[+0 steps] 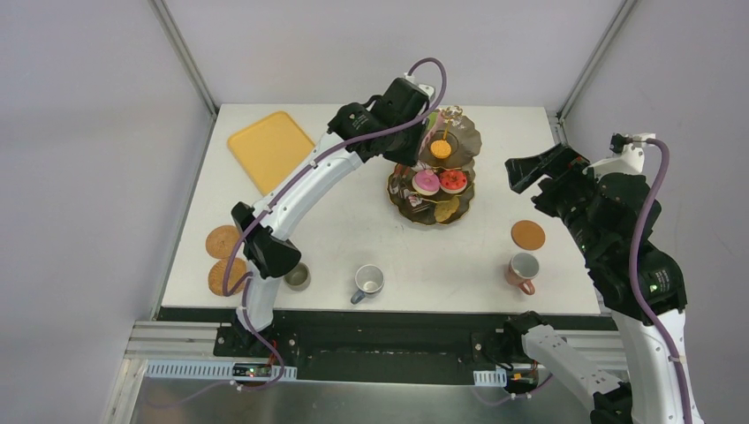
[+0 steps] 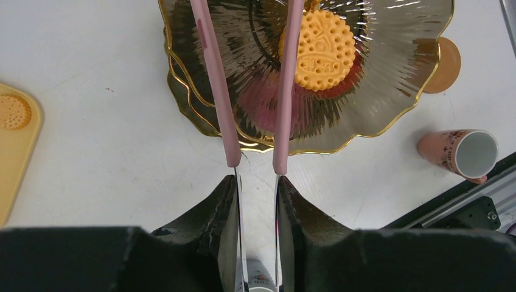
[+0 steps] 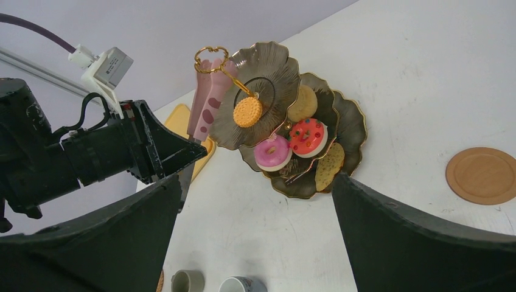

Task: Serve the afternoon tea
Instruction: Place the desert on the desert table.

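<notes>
The dark gold-rimmed three-tier stand (image 1: 465,132) stands at the table's back centre. An orange biscuit (image 1: 441,148) lies on its top tier. A pink doughnut (image 1: 426,182) and a red doughnut (image 1: 453,180) lie on the middle tier, and a yellow-green piece (image 1: 446,210) on the bottom tier. My left gripper (image 1: 413,134) is shut on pink-handled tongs (image 2: 219,91). Their arms reach over the top tier with the biscuit (image 2: 317,50) just right of them, not gripped. My right gripper (image 1: 527,174) is open and empty, right of the stand. Olive (image 1: 298,276), grey-blue (image 1: 368,281) and pink (image 1: 524,269) mugs stand near the front.
A yellow-orange tray (image 1: 269,148) lies at the back left, with a small orange piece (image 2: 13,111) on it. Two brown coasters (image 1: 223,241) (image 1: 226,276) lie at the left edge. A third coaster (image 1: 528,234) lies behind the pink mug.
</notes>
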Controlling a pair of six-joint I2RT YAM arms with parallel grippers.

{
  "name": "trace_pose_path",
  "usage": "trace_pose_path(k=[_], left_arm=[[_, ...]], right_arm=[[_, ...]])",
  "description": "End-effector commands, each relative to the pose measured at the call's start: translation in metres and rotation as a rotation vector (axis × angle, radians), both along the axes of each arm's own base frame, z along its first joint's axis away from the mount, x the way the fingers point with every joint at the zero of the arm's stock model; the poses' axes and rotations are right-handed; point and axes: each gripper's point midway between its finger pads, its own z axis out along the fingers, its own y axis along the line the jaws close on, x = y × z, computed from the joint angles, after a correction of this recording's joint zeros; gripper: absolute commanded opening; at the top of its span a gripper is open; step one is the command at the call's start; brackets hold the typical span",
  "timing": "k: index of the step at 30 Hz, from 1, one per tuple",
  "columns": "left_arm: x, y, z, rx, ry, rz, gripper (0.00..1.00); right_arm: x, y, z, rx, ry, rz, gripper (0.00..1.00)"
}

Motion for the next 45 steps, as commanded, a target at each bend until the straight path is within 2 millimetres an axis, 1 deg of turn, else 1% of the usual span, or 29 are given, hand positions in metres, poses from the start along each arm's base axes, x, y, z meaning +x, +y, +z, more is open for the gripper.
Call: trace_pose_path(k=[1, 5, 11, 22, 25, 28, 30, 32, 34, 36, 37, 38, 39, 41, 42, 45], left_arm=[[0.002, -0.011, 0.023, -0.056, -0.059, -0.044, 0.26], [0.003, -0.011, 0.022, -0.049, -0.058, -0.044, 0.31], [0.002, -0.009, 0.023, -0.044, -0.055, -0.044, 0.33], [0.001, -0.002, 0.036, -0.047, -0.085, -0.033, 0.35], [0.001, 0.0, 0.042, -0.052, -0.1, -0.027, 0.35], [0.001, 0.011, 0.05, -0.027, -0.123, -0.009, 0.35], [0.002, 0.032, 0.05, 0.032, -0.127, 0.032, 0.35], [0.001, 0.063, 0.05, 0.108, -0.13, 0.083, 0.34], [-0.002, 0.097, 0.059, 0.183, -0.172, 0.143, 0.34], [-0.004, 0.129, 0.077, 0.173, -0.22, 0.206, 0.35], [-0.005, 0.144, 0.082, 0.147, -0.219, 0.239, 0.35], [-0.004, 0.166, 0.082, 0.122, -0.193, 0.292, 0.35], [-0.001, 0.196, 0.084, 0.097, -0.172, 0.373, 0.34], [-0.001, 0.227, 0.077, 0.094, -0.147, 0.449, 0.34], [0.001, 0.242, 0.07, 0.092, -0.121, 0.484, 0.36], [0.006, 0.28, 0.031, 0.106, 0.027, 0.595, 0.37]], right_arm=[[-0.004, -0.007, 0.016, 0.0, -0.051, -0.022, 0.99], [-0.004, -0.007, 0.016, 0.0, -0.048, -0.021, 0.99], [-0.004, -0.007, 0.013, 0.001, -0.042, -0.024, 0.99], [-0.003, -0.005, 0.011, 0.006, -0.034, -0.018, 0.99], [-0.003, -0.004, 0.011, 0.006, -0.032, -0.015, 0.99], [-0.003, -0.004, 0.012, 0.009, -0.035, -0.015, 0.99], [-0.003, -0.004, 0.012, 0.008, -0.036, -0.013, 0.99], [-0.003, -0.005, 0.012, 0.006, -0.035, -0.016, 0.99], [-0.002, -0.004, 0.011, 0.005, -0.031, -0.014, 0.99], [-0.001, -0.003, 0.009, 0.005, -0.023, -0.01, 0.99], [-0.001, -0.002, 0.008, 0.005, -0.019, -0.006, 0.99], [0.0, -0.001, 0.007, 0.005, -0.015, -0.005, 0.99], [0.001, -0.001, 0.006, 0.004, -0.01, -0.005, 0.99], [0.003, 0.001, 0.003, 0.002, -0.002, -0.002, 0.99], [0.004, 0.001, 0.002, 0.001, 0.005, -0.001, 0.99], [0.009, 0.007, -0.007, 0.0, 0.04, 0.013, 0.99]])
